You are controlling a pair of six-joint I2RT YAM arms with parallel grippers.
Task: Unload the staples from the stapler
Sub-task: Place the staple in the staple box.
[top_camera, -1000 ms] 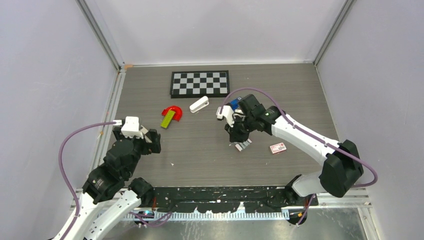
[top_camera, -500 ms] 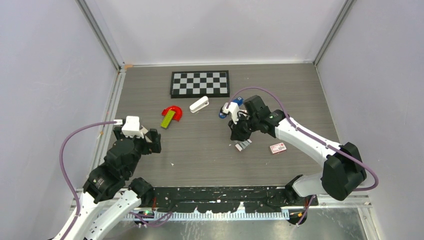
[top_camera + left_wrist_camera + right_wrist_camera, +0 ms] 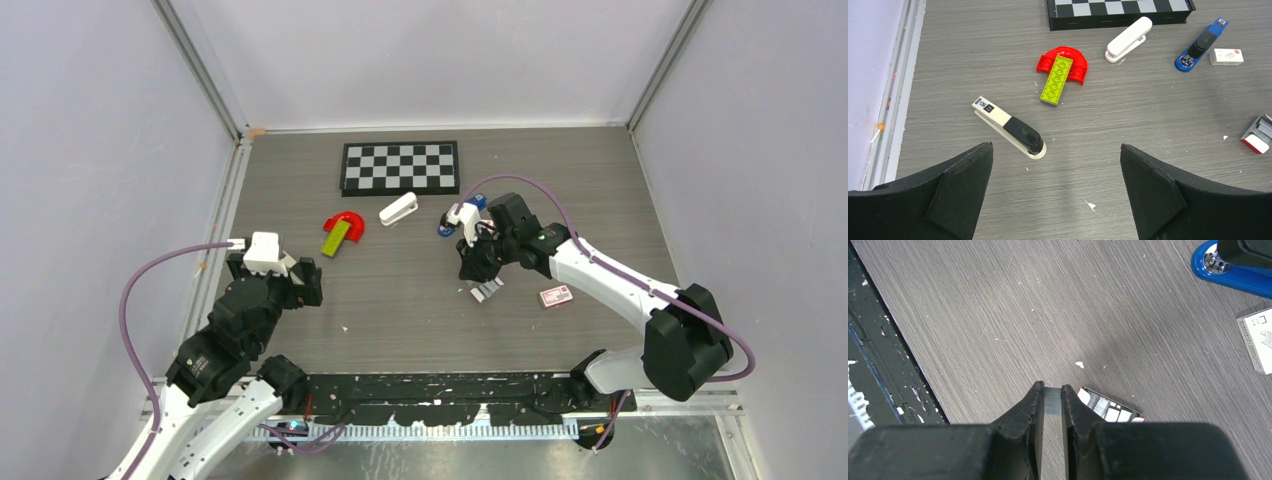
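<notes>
Right gripper (image 3: 1052,388) is pinched on the staples (image 3: 1052,401). We judge the strip light, thin and brittle, so hold its flat sides gently. Left gripper (image 3: 1055,148) gapes wide.

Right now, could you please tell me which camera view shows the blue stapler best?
The left wrist view: the blue stapler lies whole and unobstructed, near the top right. The right wrist view catches only its rounded end at the corner. The top external view shows it small, partly hidden behind the right arm.

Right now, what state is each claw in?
Left claw: open, empty.
Right claw: closed on a strip of staples.
</notes>
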